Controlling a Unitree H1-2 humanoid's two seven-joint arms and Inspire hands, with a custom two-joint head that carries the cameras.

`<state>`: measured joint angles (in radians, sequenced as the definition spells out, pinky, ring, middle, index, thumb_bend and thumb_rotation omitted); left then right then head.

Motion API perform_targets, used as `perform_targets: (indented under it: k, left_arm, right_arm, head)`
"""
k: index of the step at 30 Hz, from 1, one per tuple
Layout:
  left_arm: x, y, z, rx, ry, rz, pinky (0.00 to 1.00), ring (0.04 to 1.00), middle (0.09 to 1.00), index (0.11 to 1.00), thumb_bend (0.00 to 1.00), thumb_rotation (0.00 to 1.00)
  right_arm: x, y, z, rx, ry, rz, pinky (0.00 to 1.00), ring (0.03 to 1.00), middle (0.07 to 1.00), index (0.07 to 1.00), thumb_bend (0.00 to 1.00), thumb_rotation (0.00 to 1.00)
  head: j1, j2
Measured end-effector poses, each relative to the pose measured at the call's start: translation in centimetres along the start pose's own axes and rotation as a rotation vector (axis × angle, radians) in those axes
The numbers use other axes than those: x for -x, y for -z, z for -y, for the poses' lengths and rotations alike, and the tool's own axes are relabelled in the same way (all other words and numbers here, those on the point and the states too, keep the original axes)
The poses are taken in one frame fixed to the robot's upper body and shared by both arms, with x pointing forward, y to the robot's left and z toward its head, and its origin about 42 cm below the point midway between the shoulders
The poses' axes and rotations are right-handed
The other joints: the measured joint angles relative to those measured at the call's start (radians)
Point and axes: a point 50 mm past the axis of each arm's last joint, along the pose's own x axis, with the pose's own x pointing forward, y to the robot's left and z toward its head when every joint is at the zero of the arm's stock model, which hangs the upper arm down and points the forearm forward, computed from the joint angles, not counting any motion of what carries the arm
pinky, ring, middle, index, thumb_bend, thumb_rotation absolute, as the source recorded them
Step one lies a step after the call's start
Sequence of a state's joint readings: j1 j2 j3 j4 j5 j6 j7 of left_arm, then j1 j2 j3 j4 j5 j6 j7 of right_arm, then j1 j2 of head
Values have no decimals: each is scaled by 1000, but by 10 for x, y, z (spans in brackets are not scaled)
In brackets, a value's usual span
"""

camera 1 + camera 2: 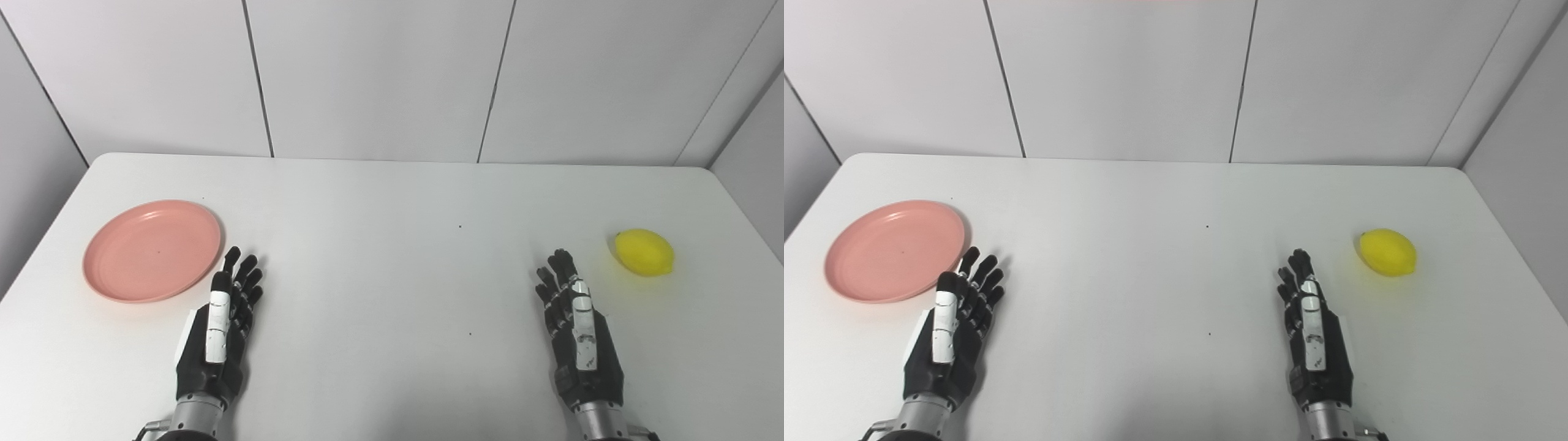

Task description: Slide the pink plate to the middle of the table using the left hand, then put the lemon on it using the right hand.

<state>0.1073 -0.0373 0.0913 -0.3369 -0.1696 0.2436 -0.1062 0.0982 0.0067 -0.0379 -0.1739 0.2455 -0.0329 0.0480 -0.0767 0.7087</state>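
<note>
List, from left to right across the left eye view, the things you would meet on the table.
pink plate → left hand → right hand → lemon

- pink plate [152, 250]: round, shallow, empty, flat on the table, far left side, well off centre
- lemon [644, 252]: yellow, lying on its side on the table, far right side, well apart from the plate

Pink plate [152, 250] far left, lemon [644, 252] far right, both hands empty.
</note>
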Motion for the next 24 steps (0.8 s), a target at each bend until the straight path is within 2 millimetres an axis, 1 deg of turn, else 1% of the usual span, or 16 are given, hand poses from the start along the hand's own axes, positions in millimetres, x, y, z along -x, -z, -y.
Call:
perform_targets:
  k: [5,6,7,9,11,14,21,24]
  left_arm:
    - [0,0,0,1,0,-7,1000,977,972,1000,862,932]
    - [0,0,0,1,0,-10,1000,977,972,999,863,931]
    - [0,0,0,1,0,-10,1000,975,971,998,864,933]
    - [0,1,-1,2,-2,-13,1000,972,969,994,864,931]
    - [-1,2,-1,3,-4,-18,1000,972,970,993,865,929]
    - [-2,3,-2,2,-7,-21,1000,973,971,994,867,927]
    - [-1,0,-3,-1,-9,-10,1000,979,976,1000,864,935]
    - [-1,-1,-3,-1,-7,-8,1000,977,974,1000,865,932]
  right_arm:
    - [5,0,1,0,4,-10,996,954,979,953,709,911]
    - [5,0,1,0,4,-11,996,955,977,952,714,911]
    - [5,0,1,1,3,-12,999,959,979,955,718,918]
    - [2,0,0,5,-2,-12,998,966,972,945,717,935]
    - [-1,1,1,12,-8,-13,982,959,956,923,720,924]
    - [-5,1,0,19,-11,-11,971,951,943,914,721,912]
    - [-2,1,-1,21,-4,-11,964,953,946,917,731,904]
    - [0,0,-1,20,-2,-10,967,957,949,921,724,910]
  head:
    - [3,0]
    - [2,-11]
    - [2,-11]
    - [0,-15]
    - [-3,-20]
    - [-5,-20]
    - [-5,0]
    - [-2,0]
